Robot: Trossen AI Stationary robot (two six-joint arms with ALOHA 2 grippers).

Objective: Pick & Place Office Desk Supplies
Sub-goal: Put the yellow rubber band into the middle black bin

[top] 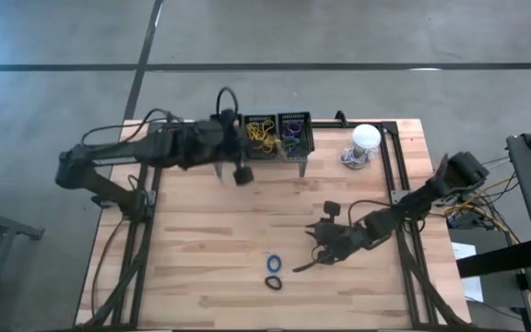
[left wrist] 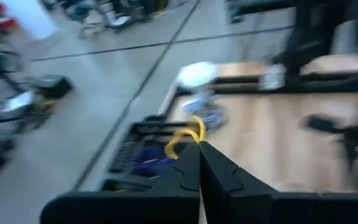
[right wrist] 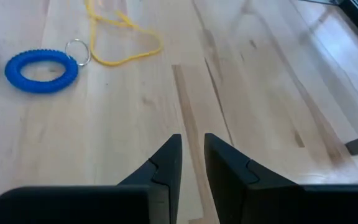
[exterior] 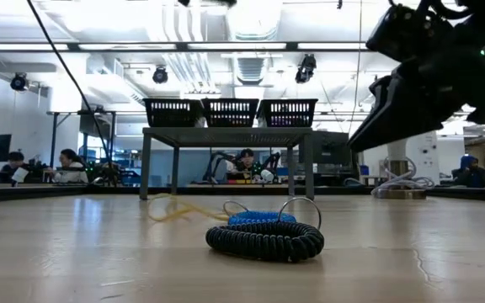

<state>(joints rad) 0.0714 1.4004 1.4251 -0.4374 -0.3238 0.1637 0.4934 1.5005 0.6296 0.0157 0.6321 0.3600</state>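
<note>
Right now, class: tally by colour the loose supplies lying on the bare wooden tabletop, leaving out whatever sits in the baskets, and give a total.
Blue coil loop: 1
Black coil loop: 1
Yellow rubber band: 1
Total: 3

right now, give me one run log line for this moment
left tool: shut on rubber band, by baskets | right tool: empty, near blue loop

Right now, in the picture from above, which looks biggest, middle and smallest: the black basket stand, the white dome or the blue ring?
1. Black basket stand, clearly the largest.
2. White dome, in the middle.
3. Blue ring, smallest.
</note>
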